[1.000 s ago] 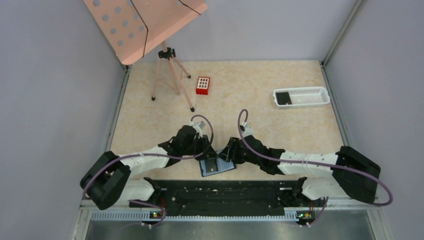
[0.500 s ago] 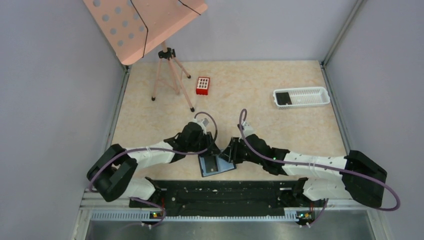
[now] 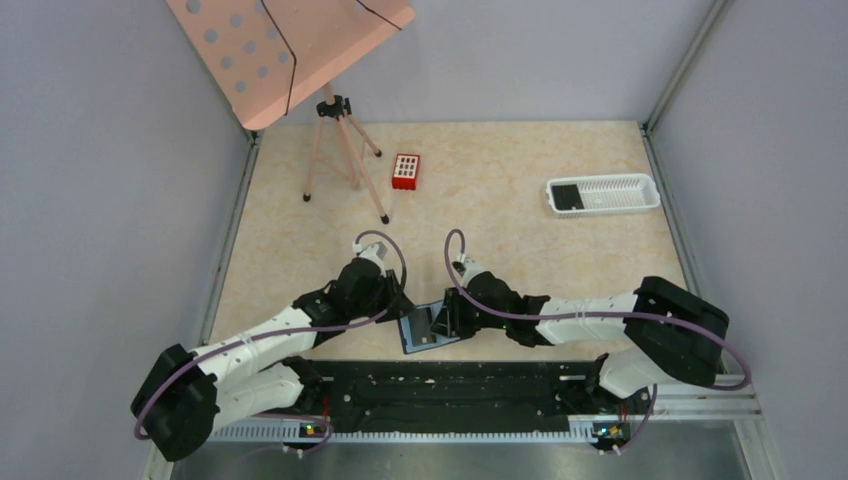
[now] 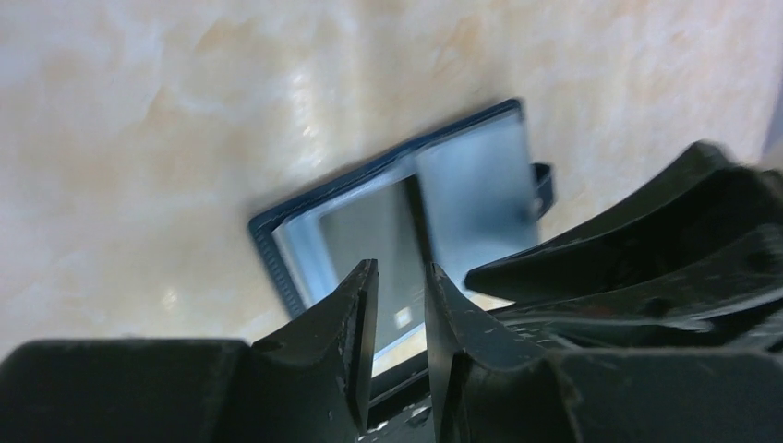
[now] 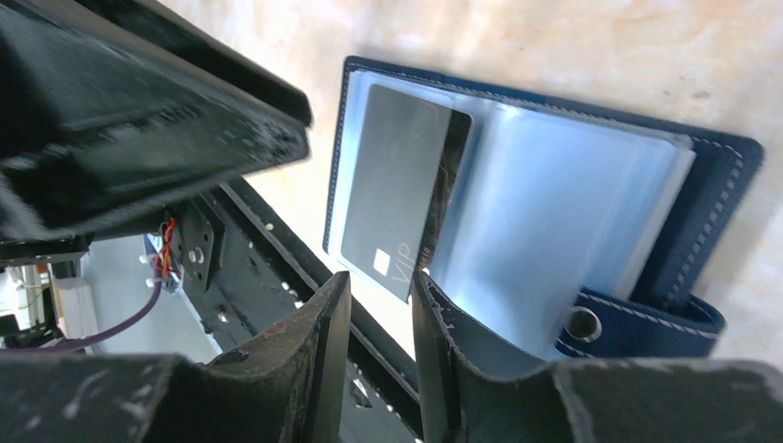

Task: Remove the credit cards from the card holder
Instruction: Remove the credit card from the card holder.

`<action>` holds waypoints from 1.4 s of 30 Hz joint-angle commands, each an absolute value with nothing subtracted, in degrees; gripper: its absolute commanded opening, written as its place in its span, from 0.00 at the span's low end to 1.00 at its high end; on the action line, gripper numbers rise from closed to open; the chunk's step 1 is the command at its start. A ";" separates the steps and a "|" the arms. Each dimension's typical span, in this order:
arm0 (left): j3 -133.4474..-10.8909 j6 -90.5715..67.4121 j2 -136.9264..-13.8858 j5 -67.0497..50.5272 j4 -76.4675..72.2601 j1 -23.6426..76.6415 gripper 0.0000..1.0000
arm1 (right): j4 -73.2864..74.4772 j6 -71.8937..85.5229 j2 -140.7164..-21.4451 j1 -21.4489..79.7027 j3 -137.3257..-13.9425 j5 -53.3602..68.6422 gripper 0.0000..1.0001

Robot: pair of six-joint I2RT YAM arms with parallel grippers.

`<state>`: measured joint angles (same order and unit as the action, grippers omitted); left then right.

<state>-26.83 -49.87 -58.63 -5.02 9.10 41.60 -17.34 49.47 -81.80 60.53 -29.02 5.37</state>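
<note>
Left claw (image 4: 401,268), right claw (image 5: 379,275) narrow, unloaded | blue card holder (image 5: 554,212) open | dark credit card (image 5: 392,185)

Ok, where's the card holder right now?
In the top view the card holder lies open at the near edge of the table, between the left pincer and right pincer.

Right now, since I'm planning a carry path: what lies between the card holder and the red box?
Nothing: bare tabletop runs from the card holder to the red box, as the top view shows.
</note>
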 commanded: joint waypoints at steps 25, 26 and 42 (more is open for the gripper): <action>-16.88 -51.64 -61.67 -7.65 1.42 41.57 0.13 | -30.16 49.42 -92.02 55.29 -29.35 12.46 0.29; -16.80 -51.60 -61.70 -7.65 1.51 41.62 0.13 | -30.59 49.51 -92.24 55.25 -29.28 12.66 0.28; -16.00 -51.98 -60.08 -7.85 2.20 41.57 0.13 | -23.65 48.83 -89.92 54.89 -30.47 9.02 0.32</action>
